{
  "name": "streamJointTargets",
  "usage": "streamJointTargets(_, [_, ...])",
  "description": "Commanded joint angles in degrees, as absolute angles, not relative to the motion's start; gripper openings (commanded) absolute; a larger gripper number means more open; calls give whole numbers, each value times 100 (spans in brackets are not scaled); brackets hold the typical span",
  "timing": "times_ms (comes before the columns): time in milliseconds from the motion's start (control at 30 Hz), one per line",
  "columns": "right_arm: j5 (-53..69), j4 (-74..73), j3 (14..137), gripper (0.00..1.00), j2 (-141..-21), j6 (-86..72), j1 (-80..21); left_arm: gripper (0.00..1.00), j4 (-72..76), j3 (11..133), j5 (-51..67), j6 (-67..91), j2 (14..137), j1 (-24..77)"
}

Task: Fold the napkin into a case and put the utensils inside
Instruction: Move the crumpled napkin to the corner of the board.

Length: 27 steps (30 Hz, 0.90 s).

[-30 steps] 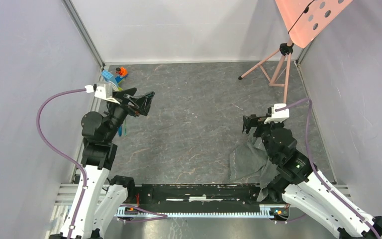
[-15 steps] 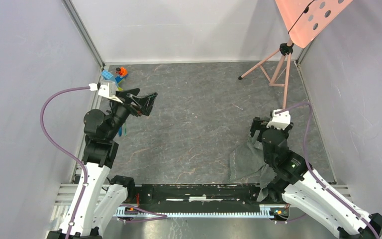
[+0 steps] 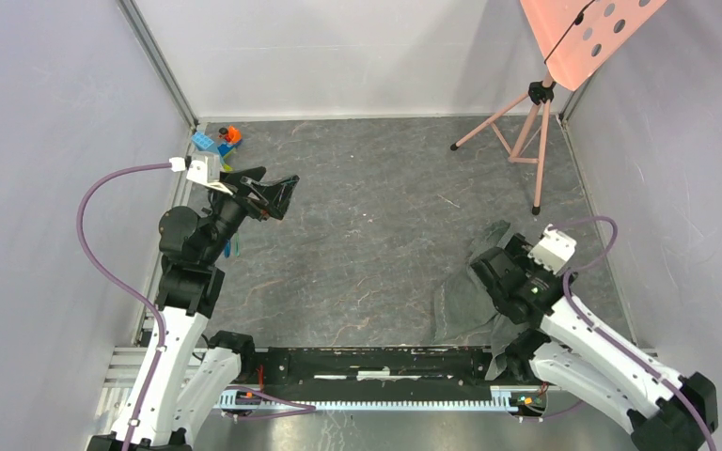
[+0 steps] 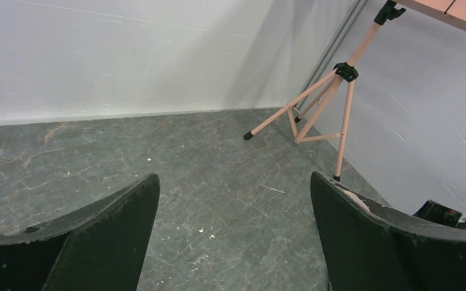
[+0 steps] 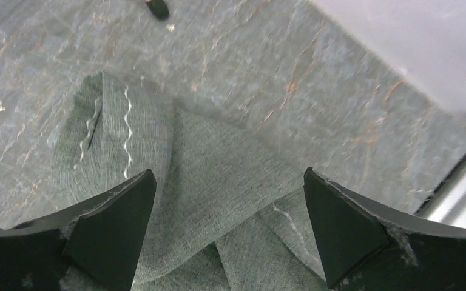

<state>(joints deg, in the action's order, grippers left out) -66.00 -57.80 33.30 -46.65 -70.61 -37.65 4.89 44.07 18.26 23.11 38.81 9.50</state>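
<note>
My right hand (image 5: 227, 176) hangs just above the napkin (image 5: 212, 194), jaws spread wide and gripping nothing, and the cloth lies rumpled in loose folds on the counter (image 3: 376, 235) at the near right. My left hand (image 3: 277, 193) is raised at far left, just as wide and empty. The cloth looks thin, limp and light, so I'd pinch a corner by the pale stitching (image 5: 127, 130) and draw it flat, not grab the bunched middle.
</note>
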Motion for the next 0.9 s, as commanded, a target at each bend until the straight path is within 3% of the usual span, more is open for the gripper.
streamJointTargets(0, [-5462,-4052,2614,98,-3993,-6037,-3610,100,686,4562,1834,2346,3804,980])
streamJointTargets(133, [-3658,-1907,2014,98,-3920,-4108,-3604,100,686,4573,1872,2373,3837,983])
streamJointTargets(267, [-3479,-1602,2211,92,-4588,-3509,-3601,100,686,4567,1864,2373,3853,998])
streamJointTargets(400, [-3408,-1457,2521,76,-5330,-3031,-3601,100,686,4564,1851,2373,3862,993])
streamJointTargets(533, [-3018,-823,2577,53,-5883,-2526,-3599,100,686,4562,1849,2368,3881,993])
streamJointTargets(733, [-702,886,2907,55,-7287,-1488,-3615,100,694,4554,1844,2373,3882,993])
streamJointTargets(867, [514,1185,4135,56,-8574,-1423,-4163,100,694,4537,1785,2310,3843,993])
